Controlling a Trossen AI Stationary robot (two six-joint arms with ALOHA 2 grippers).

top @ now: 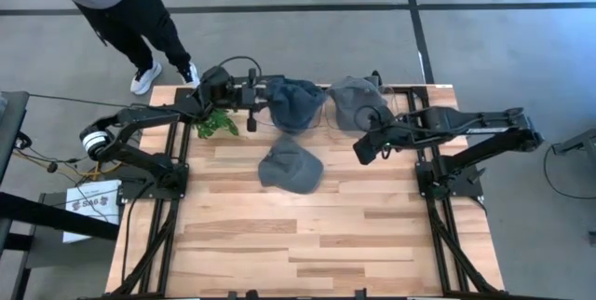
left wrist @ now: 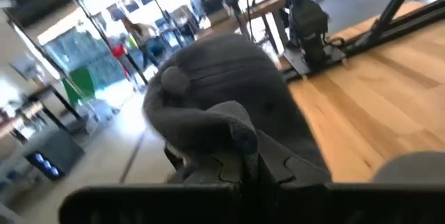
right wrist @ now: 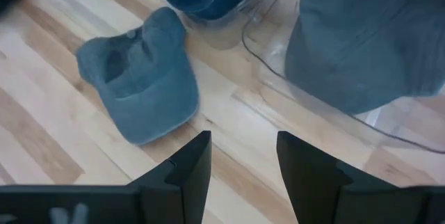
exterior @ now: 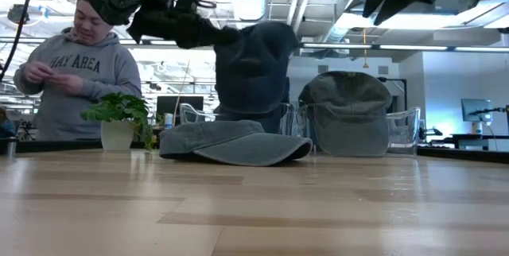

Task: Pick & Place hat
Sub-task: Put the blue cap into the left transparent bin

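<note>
My left gripper (top: 262, 94) is at the table's far edge, shut on a dark blue hat (top: 296, 102). In the low view this hat (exterior: 253, 65) hangs over a clear stand (exterior: 191, 114). A grey hat (top: 358, 101) sits on a second clear stand (exterior: 402, 125) to its right. A blue-grey cap (top: 291, 165) lies flat on the table's middle by its brim and crown. My right gripper (top: 365, 147) hovers open, high above the table right of the cap; in its wrist view the right gripper (right wrist: 243, 158) looks down on the cap (right wrist: 139, 78). My left gripper holds the dark blue hat by a bunched fold of cloth at its side (left wrist: 240, 130), pinched between the two fingers (left wrist: 245, 156). The fingers come level from the table's left (exterior: 216, 33). The hat hangs beside and below them; whether its lower edge touches the stand I cannot tell.
A small potted plant (top: 216, 123) stands near the far left corner, under the left arm. A person (exterior: 75, 65) stands beyond the far edge. The near half of the wooden table (top: 307, 244) holds nothing.
</note>
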